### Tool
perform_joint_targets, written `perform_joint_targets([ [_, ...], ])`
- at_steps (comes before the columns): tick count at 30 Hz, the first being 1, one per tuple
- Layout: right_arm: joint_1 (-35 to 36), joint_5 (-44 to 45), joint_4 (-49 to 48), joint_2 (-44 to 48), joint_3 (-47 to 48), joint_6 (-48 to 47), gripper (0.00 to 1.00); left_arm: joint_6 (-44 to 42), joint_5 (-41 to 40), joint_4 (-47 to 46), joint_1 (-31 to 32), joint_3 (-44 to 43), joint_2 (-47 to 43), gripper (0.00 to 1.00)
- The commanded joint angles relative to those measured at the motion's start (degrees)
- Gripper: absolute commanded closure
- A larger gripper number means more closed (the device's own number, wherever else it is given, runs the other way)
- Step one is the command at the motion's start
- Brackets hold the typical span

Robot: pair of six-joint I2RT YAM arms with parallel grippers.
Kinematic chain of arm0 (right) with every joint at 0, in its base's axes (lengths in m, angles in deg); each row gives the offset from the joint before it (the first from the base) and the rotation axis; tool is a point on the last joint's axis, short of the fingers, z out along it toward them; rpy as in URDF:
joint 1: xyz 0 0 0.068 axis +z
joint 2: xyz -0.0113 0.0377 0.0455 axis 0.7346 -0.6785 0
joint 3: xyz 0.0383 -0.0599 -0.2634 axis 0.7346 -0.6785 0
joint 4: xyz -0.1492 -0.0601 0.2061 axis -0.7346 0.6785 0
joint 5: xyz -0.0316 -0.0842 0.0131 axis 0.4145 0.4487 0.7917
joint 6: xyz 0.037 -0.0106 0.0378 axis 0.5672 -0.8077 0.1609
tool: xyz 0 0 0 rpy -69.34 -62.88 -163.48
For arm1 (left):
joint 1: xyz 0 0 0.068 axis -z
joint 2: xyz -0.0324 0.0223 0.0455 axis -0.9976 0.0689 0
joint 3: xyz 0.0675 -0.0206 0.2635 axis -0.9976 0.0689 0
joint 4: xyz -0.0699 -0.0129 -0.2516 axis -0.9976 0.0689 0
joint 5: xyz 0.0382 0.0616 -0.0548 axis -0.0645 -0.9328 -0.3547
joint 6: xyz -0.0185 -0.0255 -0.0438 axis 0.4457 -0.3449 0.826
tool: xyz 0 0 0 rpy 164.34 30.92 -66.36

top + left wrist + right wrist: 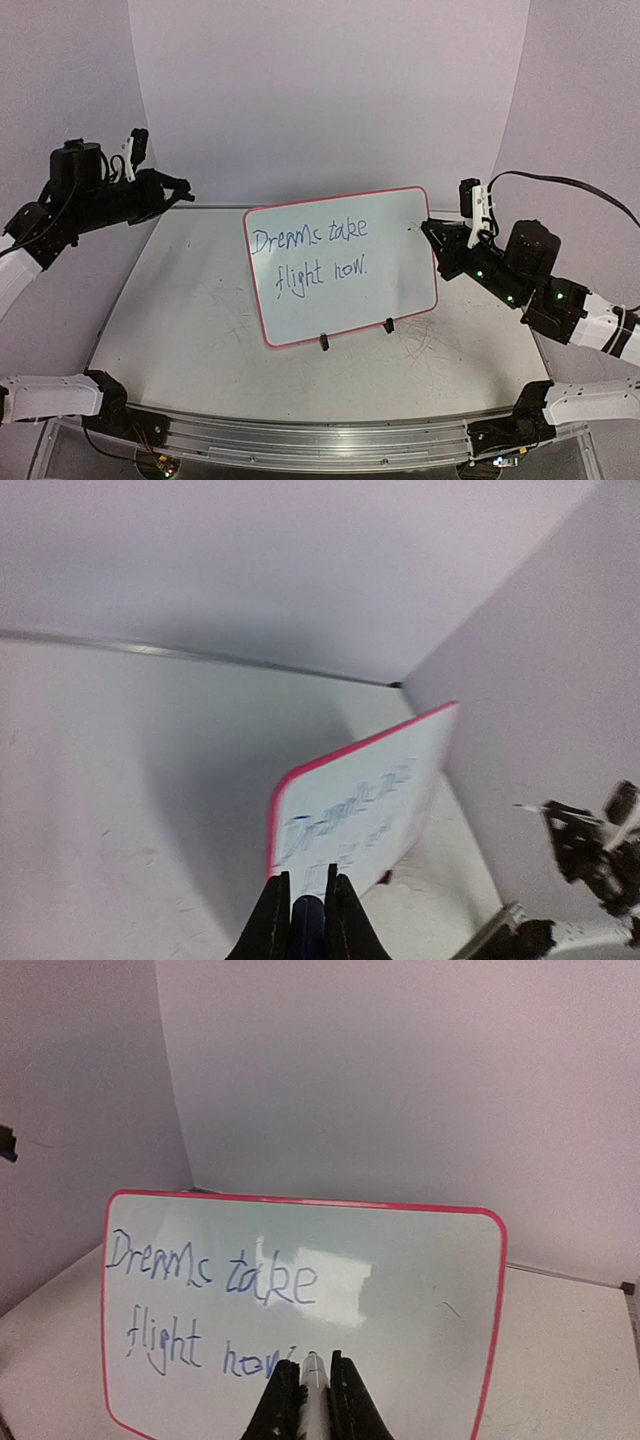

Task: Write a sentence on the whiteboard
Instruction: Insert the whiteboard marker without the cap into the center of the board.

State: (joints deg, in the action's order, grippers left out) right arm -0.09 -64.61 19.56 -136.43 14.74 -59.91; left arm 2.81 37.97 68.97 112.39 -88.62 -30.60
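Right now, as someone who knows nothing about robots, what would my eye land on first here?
The whiteboard, rimmed in pink-red, stands propped in the middle of the table, with "Dreams take flight now." handwritten on it in blue. Black arms flank it: the right gripper, near the board's right edge, pinches a white marker, and the left gripper, off to the left, pinches a small dark blue object.

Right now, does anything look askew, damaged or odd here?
Nothing broken or spilled. The whiteboard stands upright on its clips, turned toward the right gripper rather than square to the table, which bears scribbly scuffs near the board's feet.
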Motion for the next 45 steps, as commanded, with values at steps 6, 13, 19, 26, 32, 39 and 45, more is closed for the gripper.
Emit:
perform_joint_targets([
  [6, 0.0, -33.7, -13.5, -7.7, 5.6, 11.6, 1.00, 3.5, 25.4, -46.3, 12.7, 15.7, -0.4, 1.00],
  [13, 0.1, -40.8, -24.6, -12.4, 5.8, 20.4, 1.00, -2.2, 24.8, -55.0, 21.6, 14.3, 9.8, 1.00],
  [19, 0.9, -41.5, -33.9, -16.2, 5.8, 26.2, 1.00, 0.9, 23.2, -61.7, 22.4, 16.0, 12.9, 1.00],
  [26, 2.9, -38.4, -46.0, -21.0, 4.5, 32.5, 1.00, 7.3, 18.1, -72.3, 23.2, 20.4, 13.1, 1.00],
  [32, 4.8, -37.6, -50.4, -25.8, 6.7, 36.1, 1.00, 8.3, 17.2, -75.0, 23.9, 20.7, 13.8, 1.00],
  [39, 5.4, -36.8, -52.4, -28.0, 7.0, 37.2, 1.00, 8.0, 17.8, -75.9, 24.6, 20.5, 14.4, 1.00],
  [45, 5.5, -35.1, -53.1, -26.9, 5.8, 36.7, 1.00, 7.6, 18.2, -75.9, 24.7, 20.3, 14.8, 1.00],
])
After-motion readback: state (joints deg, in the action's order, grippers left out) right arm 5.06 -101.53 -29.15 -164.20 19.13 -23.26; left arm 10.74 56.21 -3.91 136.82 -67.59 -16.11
